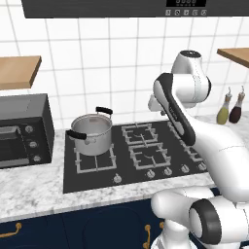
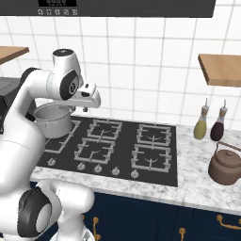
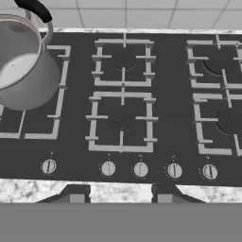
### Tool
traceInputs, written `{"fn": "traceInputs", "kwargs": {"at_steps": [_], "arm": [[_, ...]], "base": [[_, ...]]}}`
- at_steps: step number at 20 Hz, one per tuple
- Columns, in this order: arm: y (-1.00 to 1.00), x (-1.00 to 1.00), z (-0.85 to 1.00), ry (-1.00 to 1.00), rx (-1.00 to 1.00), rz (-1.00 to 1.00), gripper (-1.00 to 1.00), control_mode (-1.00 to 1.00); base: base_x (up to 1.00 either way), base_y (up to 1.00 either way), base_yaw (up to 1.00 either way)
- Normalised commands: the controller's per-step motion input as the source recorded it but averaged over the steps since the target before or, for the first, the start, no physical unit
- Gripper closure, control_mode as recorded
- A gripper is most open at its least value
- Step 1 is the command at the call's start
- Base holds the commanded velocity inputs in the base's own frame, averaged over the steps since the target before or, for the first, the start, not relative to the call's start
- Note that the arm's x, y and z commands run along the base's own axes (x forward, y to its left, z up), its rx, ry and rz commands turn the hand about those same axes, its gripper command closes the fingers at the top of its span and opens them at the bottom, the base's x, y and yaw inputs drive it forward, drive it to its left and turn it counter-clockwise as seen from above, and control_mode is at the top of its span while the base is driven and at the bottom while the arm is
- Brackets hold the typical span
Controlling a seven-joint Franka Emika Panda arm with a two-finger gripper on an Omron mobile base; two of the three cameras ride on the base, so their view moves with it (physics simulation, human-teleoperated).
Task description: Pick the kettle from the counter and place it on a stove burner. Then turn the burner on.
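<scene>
Five knobs point(image 3: 140, 169) lining stove point(image 3: 75, 156) front, markings unreadable | kettle point(image 2: 228, 165) sitting on bench point(image 2: 197, 188) at 3 o'clock | pincer point(image 3: 120, 194) hovering spread, pinching nothing | pot point(image 1: 91, 133) resting on burner at 9 o'clock

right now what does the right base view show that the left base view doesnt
Only the right base view: the kettle standing on the counter to the right of the stove, untouched.
Clearer in the left base view: a black toaster oven on the counter left of the stove.
Both: the stove, the steel pot on its left burners, two bottles by the wall, the row of knobs, and the arm raised over the hob.
</scene>
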Motion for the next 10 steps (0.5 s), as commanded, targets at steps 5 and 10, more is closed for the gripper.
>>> {"fn": "traceInputs", "kwargs": {"at_steps": [5, 10], "arm": [[0.0, -0.1, -0.04, 0.02, 0.0, 0.0, -1.0, -1.0], [-0.19, -0.7, 0.0, -0.01, 0.0, -0.22, -1.0, -1.0]], "base": [[0.0, 0.0, 0.0], [0.0, 0.0, 0.0]]}}
